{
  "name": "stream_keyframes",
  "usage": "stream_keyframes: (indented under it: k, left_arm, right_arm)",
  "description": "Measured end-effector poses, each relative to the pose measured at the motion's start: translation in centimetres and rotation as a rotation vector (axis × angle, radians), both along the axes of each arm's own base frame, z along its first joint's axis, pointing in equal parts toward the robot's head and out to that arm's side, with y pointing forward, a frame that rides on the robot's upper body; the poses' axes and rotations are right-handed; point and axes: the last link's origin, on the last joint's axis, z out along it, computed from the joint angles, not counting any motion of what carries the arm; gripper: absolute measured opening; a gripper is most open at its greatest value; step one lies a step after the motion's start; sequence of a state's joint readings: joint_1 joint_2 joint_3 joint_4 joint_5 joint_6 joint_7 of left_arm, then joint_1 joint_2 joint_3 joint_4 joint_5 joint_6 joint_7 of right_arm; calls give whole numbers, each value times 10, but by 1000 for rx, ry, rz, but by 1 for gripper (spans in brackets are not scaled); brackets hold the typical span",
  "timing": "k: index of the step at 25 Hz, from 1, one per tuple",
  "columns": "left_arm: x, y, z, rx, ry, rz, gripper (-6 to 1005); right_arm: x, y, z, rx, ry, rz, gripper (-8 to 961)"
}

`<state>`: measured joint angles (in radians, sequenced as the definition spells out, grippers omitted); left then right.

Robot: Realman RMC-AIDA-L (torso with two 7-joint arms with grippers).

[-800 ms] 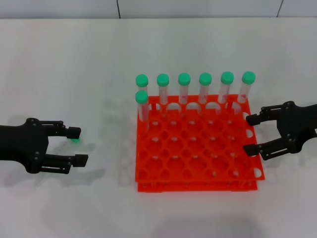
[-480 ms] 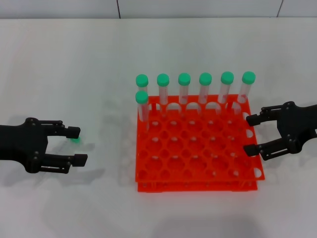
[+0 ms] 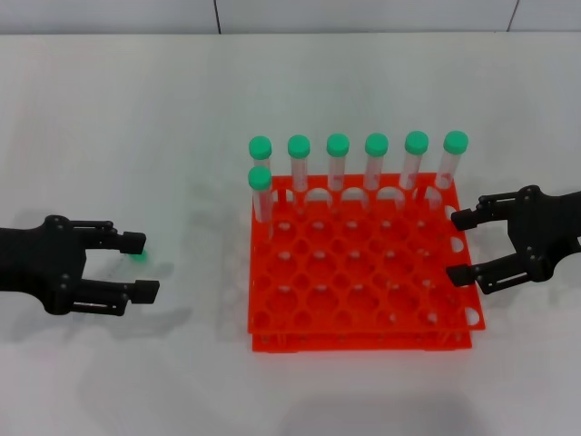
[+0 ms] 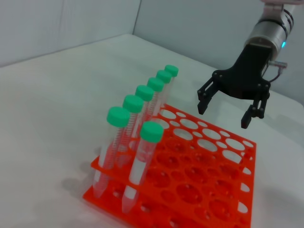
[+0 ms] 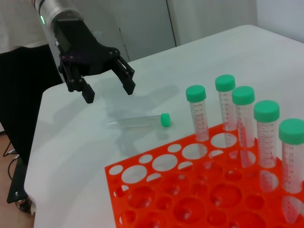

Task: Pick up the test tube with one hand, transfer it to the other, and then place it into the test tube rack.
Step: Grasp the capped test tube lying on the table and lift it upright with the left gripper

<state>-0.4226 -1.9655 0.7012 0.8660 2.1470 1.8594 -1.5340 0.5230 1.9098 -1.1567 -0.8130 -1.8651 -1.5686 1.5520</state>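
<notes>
Above test tube (lying flat): left gripper.

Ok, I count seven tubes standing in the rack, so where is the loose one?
The test tube lies flat on the table on the robot's left, beneath the open left gripper, well clear of the test tube rack.

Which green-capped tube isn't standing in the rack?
The test tube lying flat on the table under the left gripper; the seven others stand upright in the test tube rack.
</notes>
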Motion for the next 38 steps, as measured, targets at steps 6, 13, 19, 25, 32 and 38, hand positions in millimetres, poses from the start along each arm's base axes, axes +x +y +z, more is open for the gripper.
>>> stream_keyframes:
  k: [6,13,19,25,32,38]
  left_arm:
    - [12,4,15,0,13,83,760]
    - [27,7,33,-58,22,300,759]
    - [32,15,43,-130,83,529,758]
    - [25,24,43,-151,271,699,757]
    - [10,23,33,-150,444,804,756]
    - [12,30,28,-133,538,815,755]
  right_arm:
    - [0,0,0,3,-1,3,826]
    - [1,1,0,13,-5,15,822]
    - [1,1,0,17,-7,20,819]
    - [-2,3,2,27,-11,39,816]
    - [-10,8,1,33,-9,63,812]
    - [-14,9,-2,28,-7,73,809]
